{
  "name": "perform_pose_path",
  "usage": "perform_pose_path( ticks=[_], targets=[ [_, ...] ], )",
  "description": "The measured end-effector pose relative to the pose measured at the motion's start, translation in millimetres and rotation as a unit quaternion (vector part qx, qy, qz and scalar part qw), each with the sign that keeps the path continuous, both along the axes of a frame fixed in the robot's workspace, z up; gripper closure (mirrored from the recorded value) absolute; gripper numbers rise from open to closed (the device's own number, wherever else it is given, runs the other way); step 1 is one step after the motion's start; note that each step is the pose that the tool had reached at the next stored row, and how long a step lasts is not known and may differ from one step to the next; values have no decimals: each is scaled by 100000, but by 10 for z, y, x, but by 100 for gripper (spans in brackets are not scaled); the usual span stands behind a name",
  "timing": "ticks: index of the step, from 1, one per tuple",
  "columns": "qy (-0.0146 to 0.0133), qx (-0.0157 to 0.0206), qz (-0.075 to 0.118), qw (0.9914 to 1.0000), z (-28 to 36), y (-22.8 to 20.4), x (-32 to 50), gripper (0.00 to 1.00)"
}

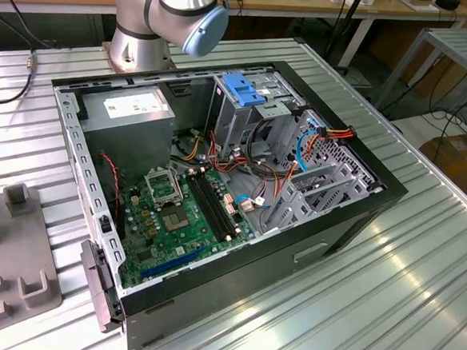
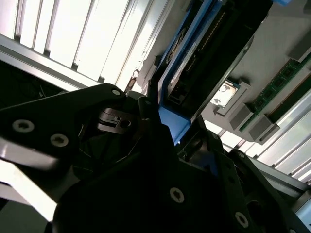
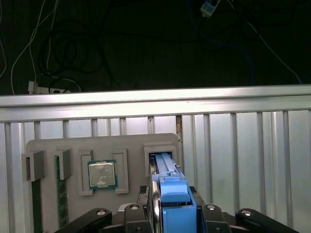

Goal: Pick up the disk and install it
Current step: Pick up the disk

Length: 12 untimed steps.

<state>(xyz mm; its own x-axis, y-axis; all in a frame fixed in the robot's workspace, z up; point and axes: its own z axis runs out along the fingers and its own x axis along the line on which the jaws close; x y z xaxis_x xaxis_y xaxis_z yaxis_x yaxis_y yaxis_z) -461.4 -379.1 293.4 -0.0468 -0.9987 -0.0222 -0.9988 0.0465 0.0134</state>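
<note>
The disk (image 3: 166, 177) stands on its edge, its blue side rail toward the camera, its far end at a slot of the grey fixture tray (image 3: 73, 148). My gripper (image 3: 172, 213) is shut on the disk, one black finger on either side of the rail. In the second wrist view the disk (image 2: 204, 43) shows its dark underside and connector edge, and the gripper (image 2: 170, 126) clamps it at the blue rail. Whether the disk still rests in the slot I cannot tell.
The tray also holds a processor chip (image 3: 102, 174) and two memory sticks (image 3: 60, 194). In the exterior view the open computer case (image 1: 350, 223) lies on the ribbed metal table, with a blue-handled drive cage (image 1: 243, 88), a grey power supply (image 1: 130, 112) and the motherboard (image 1: 175, 211). The tray (image 1: 11, 264) sits at that view's left.
</note>
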Motion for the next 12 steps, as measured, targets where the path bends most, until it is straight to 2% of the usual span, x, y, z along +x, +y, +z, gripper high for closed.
perform_pose_path(
  ticks=[2, 12],
  targets=[
    [5, -16, 0, 100000, 0, 0, 0, 63],
    [-6, -16, 0, 100000, -3, 0, 0, 63]
  ],
)
